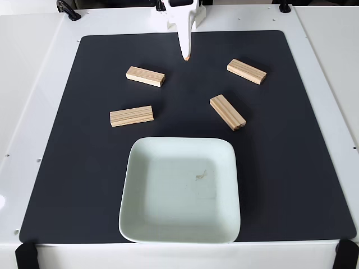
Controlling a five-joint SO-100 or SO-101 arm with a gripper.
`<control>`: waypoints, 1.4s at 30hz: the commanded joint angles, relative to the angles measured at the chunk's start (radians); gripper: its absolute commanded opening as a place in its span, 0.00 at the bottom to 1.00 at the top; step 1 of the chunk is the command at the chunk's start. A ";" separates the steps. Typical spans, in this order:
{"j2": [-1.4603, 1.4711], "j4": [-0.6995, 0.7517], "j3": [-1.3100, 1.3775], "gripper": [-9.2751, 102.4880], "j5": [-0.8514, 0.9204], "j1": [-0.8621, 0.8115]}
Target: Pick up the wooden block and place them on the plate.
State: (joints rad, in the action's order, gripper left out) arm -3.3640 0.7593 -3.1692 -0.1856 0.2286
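We saw the gripper at the far edge of the black mat, fingers together w/ nothing btwn them, tip pointing down, apart from every block. Four blocks lay on the mat: far-left block, left block nearer us, far-right block, & right block lying diagonally, just beyond the plate's far-right corner. The plate sat near, approx centre, no blocks in it, w/ a small smudge mid-dish. All rested on a white table.
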 commanded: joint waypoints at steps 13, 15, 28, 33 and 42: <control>-0.003 0.003 0.005 0.11 0.005 -0.005; -0.003 0.011 0.017 0.11 0.005 -0.005; 0.324 0.072 0.632 0.11 0.005 0.008; 0.641 0.075 1.051 0.11 0.002 0.041; 1.025 0.328 1.594 0.11 0.242 0.221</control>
State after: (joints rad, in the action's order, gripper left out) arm -2.4145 1.0109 -1.7288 -0.0905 0.3850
